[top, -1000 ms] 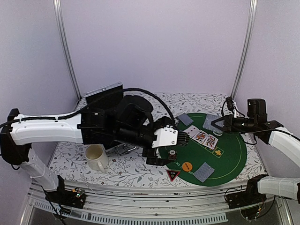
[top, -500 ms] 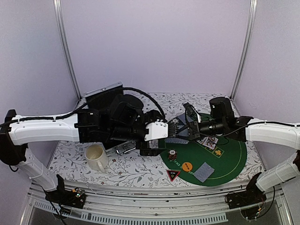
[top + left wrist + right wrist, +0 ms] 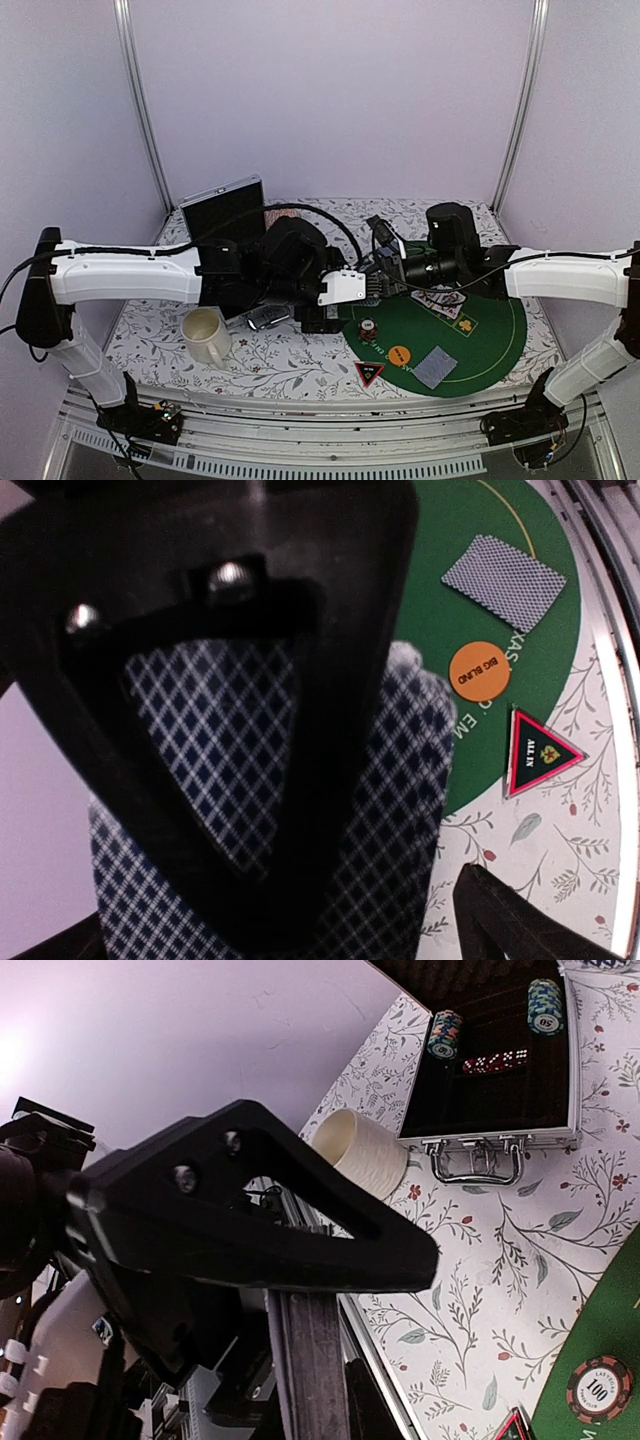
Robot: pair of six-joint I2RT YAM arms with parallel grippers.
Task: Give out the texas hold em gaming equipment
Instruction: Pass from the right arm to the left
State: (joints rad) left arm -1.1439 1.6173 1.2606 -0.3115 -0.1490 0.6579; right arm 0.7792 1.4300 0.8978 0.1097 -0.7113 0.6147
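Right claw (image 3: 383, 262) pinching playing cards (image 3: 405, 780) (lattice-backed), left claw (image 3: 370, 285) spread wide

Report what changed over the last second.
The right gripper swung left across the mat to meet the left gripper, which pulled back toward the mat's left edge. The left one stayed open and the right one shut. Cards now sit at the left gripper's fingers; what holds them is unclear. The mug, orange disc, triangle marker and near card stayed put.
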